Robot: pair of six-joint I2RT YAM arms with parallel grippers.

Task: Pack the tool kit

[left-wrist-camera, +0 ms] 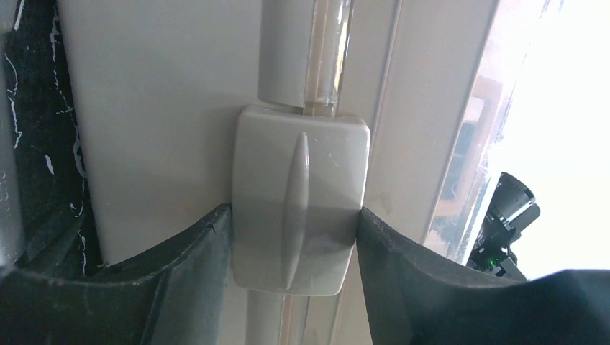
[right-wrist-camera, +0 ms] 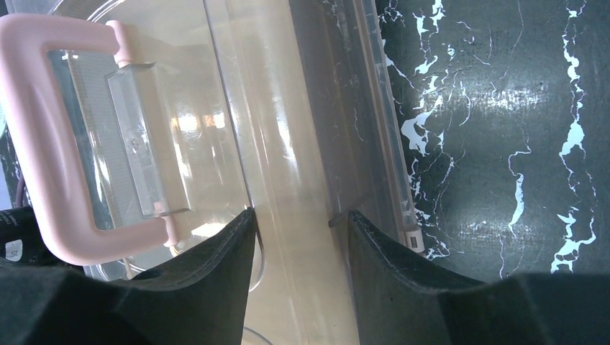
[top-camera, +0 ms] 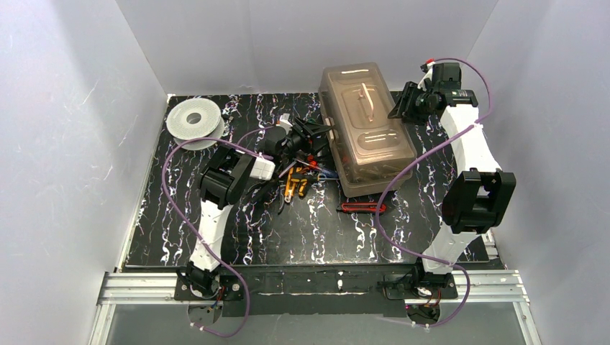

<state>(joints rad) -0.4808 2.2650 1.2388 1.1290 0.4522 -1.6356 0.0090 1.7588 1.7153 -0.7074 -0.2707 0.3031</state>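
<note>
The toolbox [top-camera: 368, 154] stands at the back of the table [top-camera: 237, 237], right of centre, its smoky lid [right-wrist-camera: 288, 108] down and the pale handle [right-wrist-camera: 43, 144] lying flat on top. The left gripper [left-wrist-camera: 293, 214] is pressed to the box's left side, its fingers [left-wrist-camera: 194, 251] closed narrowly on the cream latch [left-wrist-camera: 298, 165], one on each flank. The right gripper [right-wrist-camera: 300, 215] sits over the lid's right edge with its jaws moderately apart (contact with the lid cannot be made out). Yellow-handled pliers [top-camera: 295, 183] lie on the table to the left of the box, and a red-handled tool [top-camera: 362, 207] just in front of the box; a spool [top-camera: 194, 122] rests far left.
</note>
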